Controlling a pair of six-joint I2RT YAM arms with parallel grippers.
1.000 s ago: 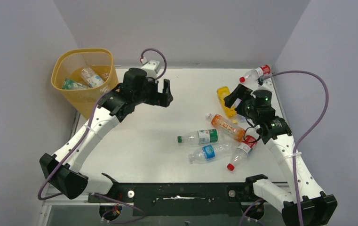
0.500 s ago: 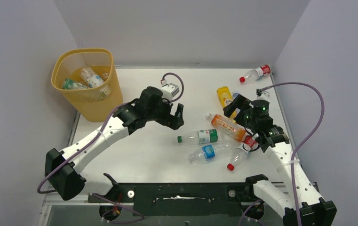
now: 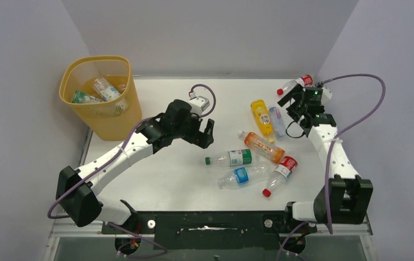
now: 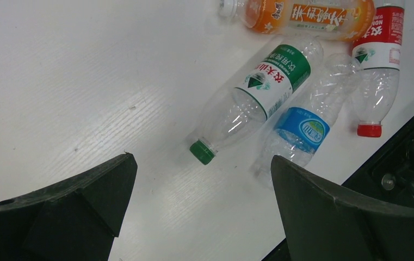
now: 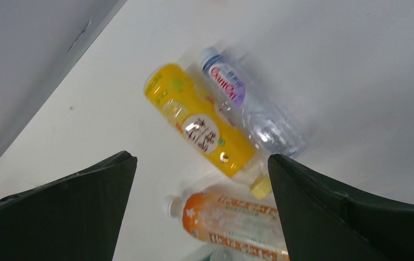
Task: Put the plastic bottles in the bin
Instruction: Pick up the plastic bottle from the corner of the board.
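Note:
Several plastic bottles lie on the white table: a green-labelled one (image 3: 233,158) (image 4: 259,95), a blue-labelled one (image 3: 242,175) (image 4: 302,128), a red-labelled one (image 3: 280,174) (image 4: 378,60), an orange one (image 3: 261,147) (image 5: 237,217), a yellow one (image 3: 261,117) (image 5: 204,128), a clear one with a purple label (image 3: 277,120) (image 5: 253,109). Another red-labelled bottle (image 3: 297,84) lies at the far right corner. The yellow bin (image 3: 98,117) stands far left with bottles (image 3: 106,88) inside. My left gripper (image 3: 204,138) (image 4: 202,159) hangs open and empty, just behind the green cap. My right gripper (image 3: 291,106) (image 5: 202,157) hovers open and empty beside the clear bottle.
Grey walls close the table (image 3: 166,179) in at the back and on both sides. Purple cables (image 3: 357,125) loop from both wrists. A black rail (image 3: 210,223) with the arm bases runs along the near edge.
The left arm moved a little further toward the table's middle, near the green-capped bottle. The right arm pulled back toward the far right corner, uncovering the yellow and clear bottles. Both grippers stayed open.

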